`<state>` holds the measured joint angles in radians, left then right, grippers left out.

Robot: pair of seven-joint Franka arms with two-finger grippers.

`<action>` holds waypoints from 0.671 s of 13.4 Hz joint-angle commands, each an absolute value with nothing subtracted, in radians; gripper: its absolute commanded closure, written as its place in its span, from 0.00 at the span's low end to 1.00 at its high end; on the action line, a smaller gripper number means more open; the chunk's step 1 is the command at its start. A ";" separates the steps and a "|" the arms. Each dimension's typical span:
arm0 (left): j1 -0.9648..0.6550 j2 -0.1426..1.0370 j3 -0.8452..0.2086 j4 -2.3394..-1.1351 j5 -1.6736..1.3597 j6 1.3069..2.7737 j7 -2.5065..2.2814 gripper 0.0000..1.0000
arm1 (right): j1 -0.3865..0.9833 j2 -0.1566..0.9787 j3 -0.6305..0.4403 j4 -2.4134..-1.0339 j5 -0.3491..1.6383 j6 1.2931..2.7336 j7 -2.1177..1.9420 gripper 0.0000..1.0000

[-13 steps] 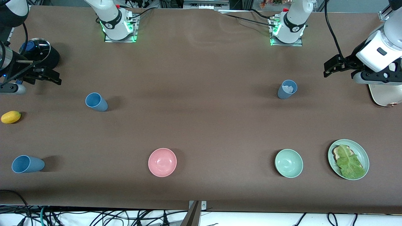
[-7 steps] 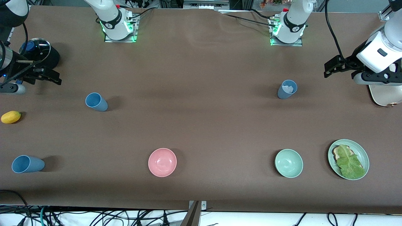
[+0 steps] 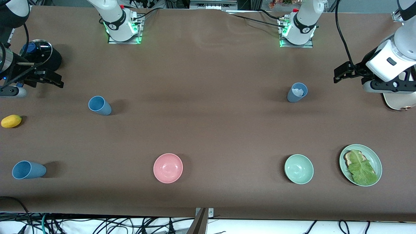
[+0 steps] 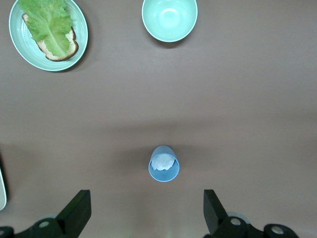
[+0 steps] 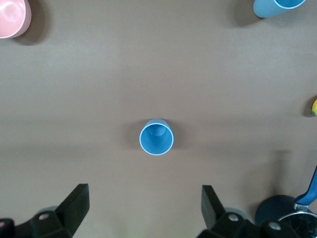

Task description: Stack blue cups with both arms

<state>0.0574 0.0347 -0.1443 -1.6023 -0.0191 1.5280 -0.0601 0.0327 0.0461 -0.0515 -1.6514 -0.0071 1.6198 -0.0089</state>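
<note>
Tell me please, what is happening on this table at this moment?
Nothing is held yet. Three matte blue tapered cups stand apart, unstacked: one with something white inside toward the left arm's end, an empty one toward the right arm's end, and a third nearest the front camera. The left gripper hangs with open jaws above the table beside the white-filled cup; the right gripper hangs open beside the empty one. The pink round bowl and the pale green bowl sit untouched.

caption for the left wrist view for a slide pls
Open left gripper above a blue cup holding something white, with a pale green bowl and a plate of lettuce on bread.
</note>
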 commanded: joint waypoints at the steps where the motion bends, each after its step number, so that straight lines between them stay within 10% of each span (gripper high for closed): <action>1: 0.066 0.046 -0.149 -1.577 -0.008 1.506 -0.037 0.00 | 0.026 0.041 -0.046 -1.654 0.008 1.624 -0.009 0.00; 9: 0.069 0.046 -0.149 -1.589 -0.008 1.506 -0.035 0.00 | 0.026 0.041 -0.046 -1.655 0.008 1.624 -0.009 0.00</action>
<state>0.0613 0.0403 -0.1442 -1.6022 -0.0191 1.5239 -0.0552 0.0327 0.0462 -0.0515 -1.6514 -0.0068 1.6199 -0.0089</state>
